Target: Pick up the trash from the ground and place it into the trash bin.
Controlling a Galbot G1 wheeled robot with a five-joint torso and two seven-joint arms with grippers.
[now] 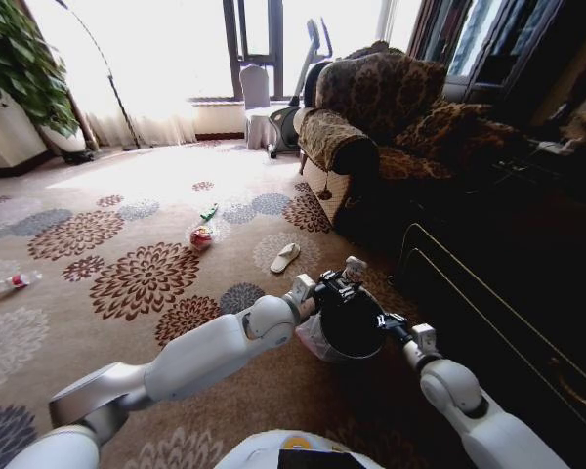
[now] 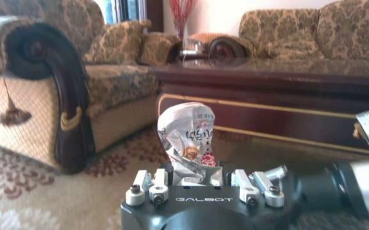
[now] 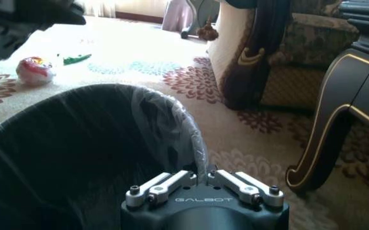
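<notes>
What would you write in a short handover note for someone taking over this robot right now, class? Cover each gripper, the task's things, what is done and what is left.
Left gripper: shut on a crumpled silver wrapper, held above the trash bin.
Right gripper: shut on the bin's rim and plastic liner, holding the bin off to the robot's front right, beside the dark table.
Done: one piece picked up, not yet dropped in.
Left on the carpet: red-white round packet, green wrapper, clear bottle at far left.
Also there: a white slipper.

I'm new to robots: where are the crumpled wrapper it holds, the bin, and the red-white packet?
crumpled wrapper (image 2: 185, 125): left wrist view, its top.
trash bin (image 3: 147, 101): right wrist view, its rim.
red-white packet (image 1: 201, 236): head view, its middle.
</notes>
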